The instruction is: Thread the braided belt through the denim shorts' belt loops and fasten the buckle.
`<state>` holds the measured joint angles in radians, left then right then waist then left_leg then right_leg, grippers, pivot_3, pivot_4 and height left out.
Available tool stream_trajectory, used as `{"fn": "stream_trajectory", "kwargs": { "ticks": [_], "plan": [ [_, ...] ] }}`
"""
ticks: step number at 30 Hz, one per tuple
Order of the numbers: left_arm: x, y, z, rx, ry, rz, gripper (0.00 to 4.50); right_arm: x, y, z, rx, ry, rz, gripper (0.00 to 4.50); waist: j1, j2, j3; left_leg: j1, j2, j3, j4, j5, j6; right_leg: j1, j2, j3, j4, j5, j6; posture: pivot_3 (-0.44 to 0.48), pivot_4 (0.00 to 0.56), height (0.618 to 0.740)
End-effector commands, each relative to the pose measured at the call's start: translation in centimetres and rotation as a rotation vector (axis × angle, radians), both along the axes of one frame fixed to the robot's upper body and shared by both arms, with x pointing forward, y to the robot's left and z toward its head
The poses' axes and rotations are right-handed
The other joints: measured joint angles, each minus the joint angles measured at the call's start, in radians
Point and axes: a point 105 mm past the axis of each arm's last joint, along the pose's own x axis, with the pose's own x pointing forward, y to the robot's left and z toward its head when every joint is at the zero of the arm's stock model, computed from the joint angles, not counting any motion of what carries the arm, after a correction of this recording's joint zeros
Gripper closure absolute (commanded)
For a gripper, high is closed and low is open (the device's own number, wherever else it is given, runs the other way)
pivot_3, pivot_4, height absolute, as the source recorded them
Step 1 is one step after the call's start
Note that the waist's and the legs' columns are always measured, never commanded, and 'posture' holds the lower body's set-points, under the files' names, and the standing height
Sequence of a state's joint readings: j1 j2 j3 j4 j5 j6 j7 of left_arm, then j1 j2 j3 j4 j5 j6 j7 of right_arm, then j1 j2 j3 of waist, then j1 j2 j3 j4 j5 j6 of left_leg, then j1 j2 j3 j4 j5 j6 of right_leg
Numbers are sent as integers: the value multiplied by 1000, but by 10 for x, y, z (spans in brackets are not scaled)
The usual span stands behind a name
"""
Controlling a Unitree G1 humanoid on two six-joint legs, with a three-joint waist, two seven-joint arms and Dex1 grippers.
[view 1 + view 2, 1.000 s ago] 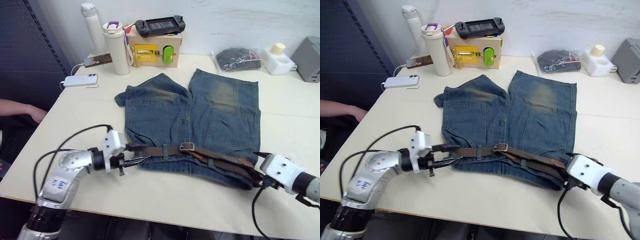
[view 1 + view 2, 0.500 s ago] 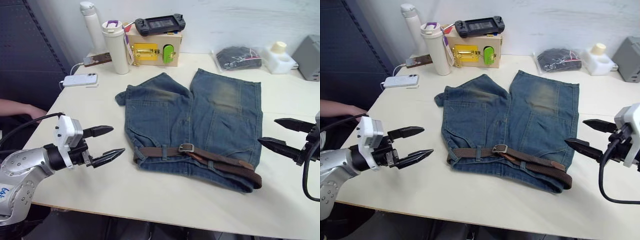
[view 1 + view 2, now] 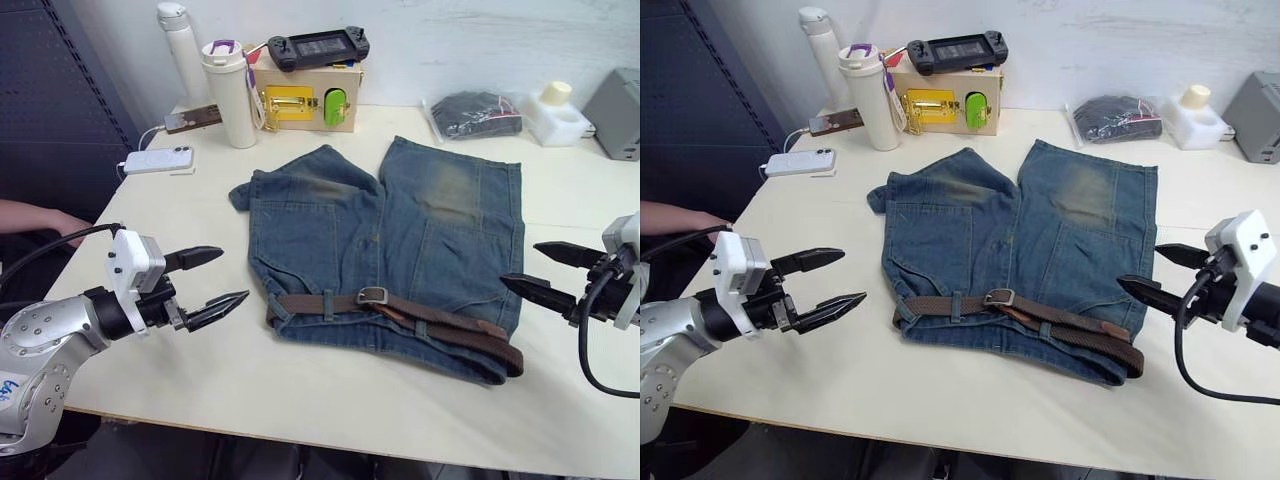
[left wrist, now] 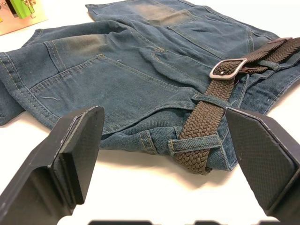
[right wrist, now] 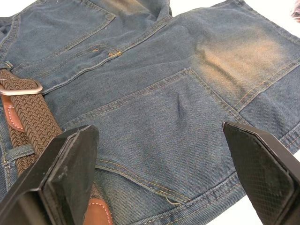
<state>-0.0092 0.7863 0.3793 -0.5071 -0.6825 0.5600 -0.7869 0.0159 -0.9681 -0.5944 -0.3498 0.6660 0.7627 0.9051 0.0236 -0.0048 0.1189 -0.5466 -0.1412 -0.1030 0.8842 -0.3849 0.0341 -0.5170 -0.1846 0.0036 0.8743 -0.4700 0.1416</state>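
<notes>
The denim shorts (image 3: 400,230) lie flat on the table, waistband toward me. The braided belt (image 3: 440,318) runs along the waistband under several belt loops (image 4: 194,142). Its silver buckle (image 3: 372,294) sits near the middle with the strap passing through the frame. My left gripper (image 3: 233,275) hovers open to the left of the waistband, apart from the shorts, its fingers (image 4: 83,149) empty. Off the shorts' right edge my right gripper (image 3: 520,263) is open too, holding nothing. The belt (image 5: 28,112) and buckle (image 5: 18,87) also show in the right wrist view.
At the back stand a white tumbler (image 3: 228,92), a wooden box (image 3: 305,98) with a game controller (image 3: 320,46) on top, a bagged black bundle (image 3: 480,112) and a white bottle (image 3: 555,112). A phone (image 3: 160,158) and a person's hand (image 3: 45,220) are at the left.
A second ago both grippers were shut at the belt's ends on the waistband. They have let go, opened and drawn outward; the right has since edged back toward the shorts.
</notes>
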Motion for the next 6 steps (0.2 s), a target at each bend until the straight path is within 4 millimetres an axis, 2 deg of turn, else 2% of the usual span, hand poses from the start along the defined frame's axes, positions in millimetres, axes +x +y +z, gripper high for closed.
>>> {"fn": "stream_trajectory", "kwargs": {
  "ticks": [1,6],
  "plan": [
    [-2,-6,8,5,-37,-23,24,-2,4,5,-4,-26,16,0,0,0,0,0,0,0,0,0,0,0,0,0,0,0,0,0,150,645],
    [-1,-7,7,6,-36,-27,24,-3,4,6,1,-28,9,0,0,0,0,0,0,0,0,0,0,0,0,0,0,0,0,0,150,645]
  ]
}}
